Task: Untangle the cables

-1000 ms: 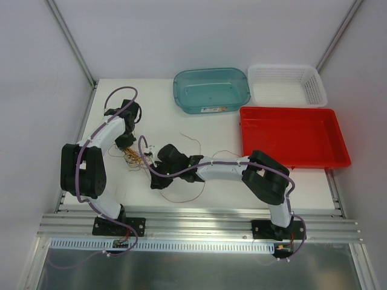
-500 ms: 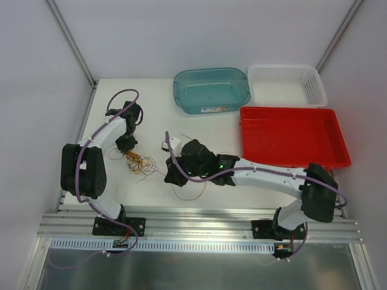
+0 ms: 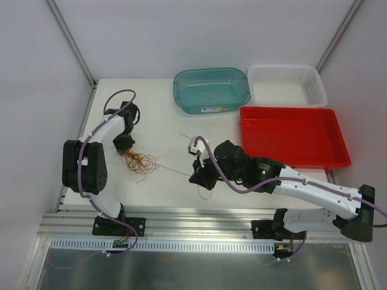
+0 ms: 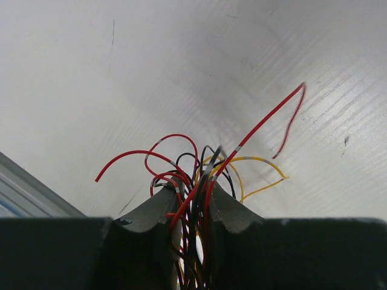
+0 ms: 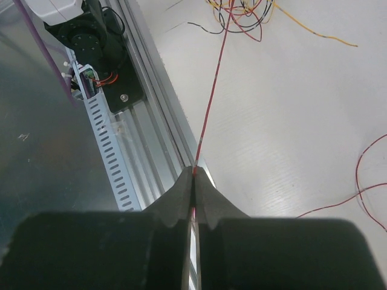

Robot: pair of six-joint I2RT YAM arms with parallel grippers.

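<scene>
Two grips are on the cables (image 3: 139,162), bunched at left-centre of the overhead view: the left gripper (image 4: 192,202) stands narrow, pinching a sheaf of red, yellow and black strands, and the right gripper (image 5: 195,175), mid-frame, is clamped on one red wire (image 5: 214,90) running taut to the knot. They look hair-light, springy and easy to kink or snap, so I'd take a strand near its free end and draw gently.
</scene>
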